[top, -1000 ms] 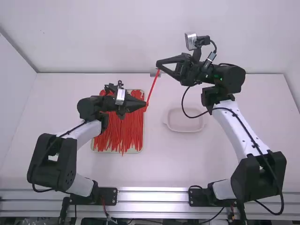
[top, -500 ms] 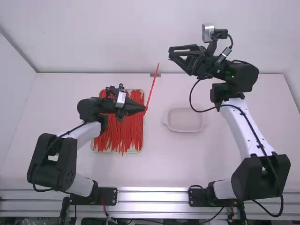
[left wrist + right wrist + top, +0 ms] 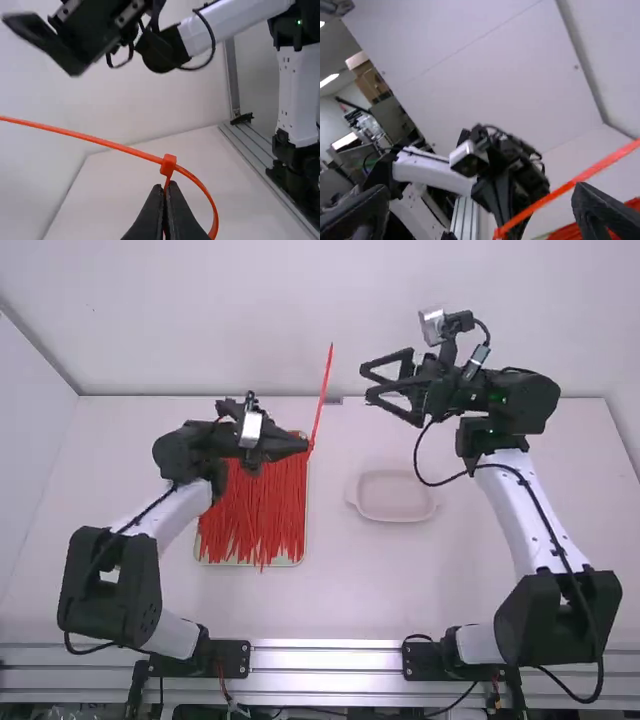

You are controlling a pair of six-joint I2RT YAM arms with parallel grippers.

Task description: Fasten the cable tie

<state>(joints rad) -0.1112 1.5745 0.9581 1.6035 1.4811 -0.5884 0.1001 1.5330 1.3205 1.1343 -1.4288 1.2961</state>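
— Left gripper (image 3: 305, 446) first: what has it got?
— Its fingers are pinched tight on one red cable tie (image 3: 322, 390), held in the air over the far right corner of the tray (image 3: 304, 540). Just past the fingertips sits the tie's head (image 3: 168, 164) (the left wrist view shows it best). A curved stretch leaves the head on one side and a long straight tail on the other. That tail stands up past the tabletop's far edge.
— And the right gripper (image 3: 368, 381)?
— Fingers spread wide, nothing between them. It's raised near the far edge, right of the tail and apart from it.
— Anything else?
— Loose red cable ties (image 3: 255, 515) heaped in the tray, left of the tabletop's middle, and a white dish (image 3: 355, 502) near its right side.
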